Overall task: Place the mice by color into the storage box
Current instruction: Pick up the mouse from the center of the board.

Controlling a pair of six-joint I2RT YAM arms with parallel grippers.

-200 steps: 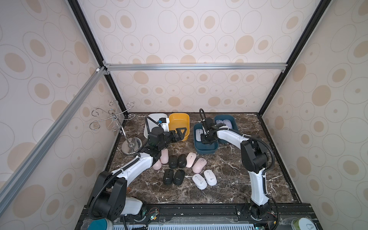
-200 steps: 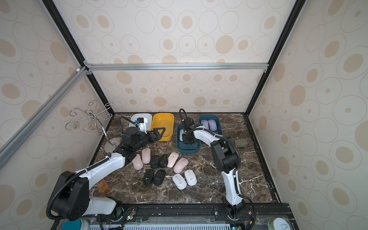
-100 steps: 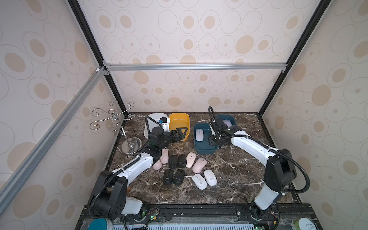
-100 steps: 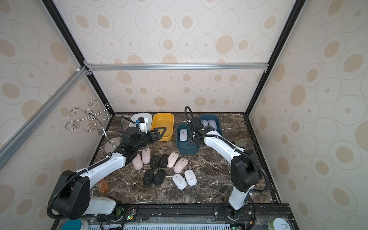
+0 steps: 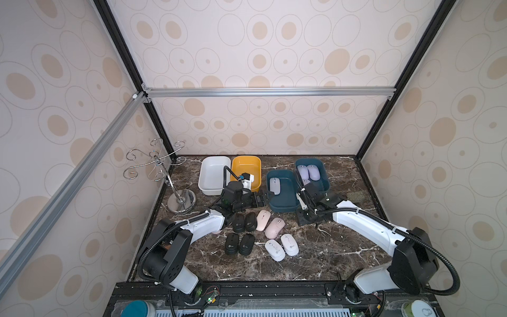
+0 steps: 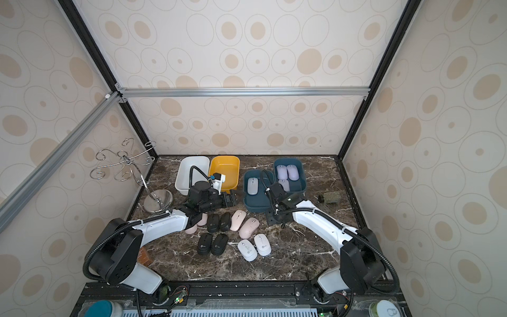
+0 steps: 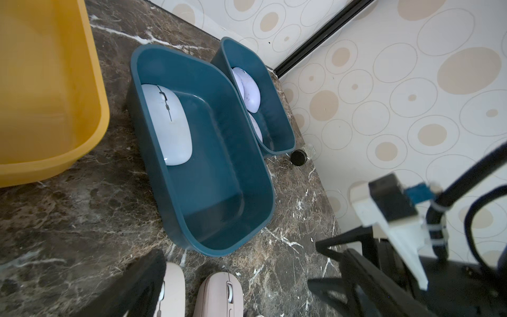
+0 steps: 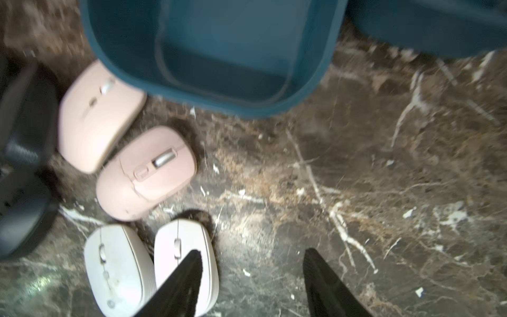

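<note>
One white mouse [image 5: 274,185] lies in the near teal box [image 5: 284,204]. Lavender mice [image 5: 308,171] fill the far teal box [image 5: 325,182]. On the marble lie several black mice [image 5: 238,221], two pink mice [image 5: 263,219] and two white mice [image 5: 290,244]; further pink ones [image 6: 192,227] peek from under my left arm. My left gripper [image 5: 258,199] [image 7: 241,274] hovers open and empty between the yellow box [image 5: 245,167] and the near teal box. My right gripper [image 5: 304,216] [image 8: 252,255] is open and empty over bare marble, in front of the near teal box and beside the white mice [image 8: 118,269].
An empty white box [image 5: 212,175] stands left of the yellow one at the back. A chrome hook stand [image 5: 178,192] occupies the back left corner. A small green object [image 6: 330,198] lies at the right, beyond the far teal box. Enclosure walls close in three sides.
My right gripper has let go of the white mouse in the near teal box, pulled back toward the front over the marble, and opened. The left arm has moved toward the near teal box.
</note>
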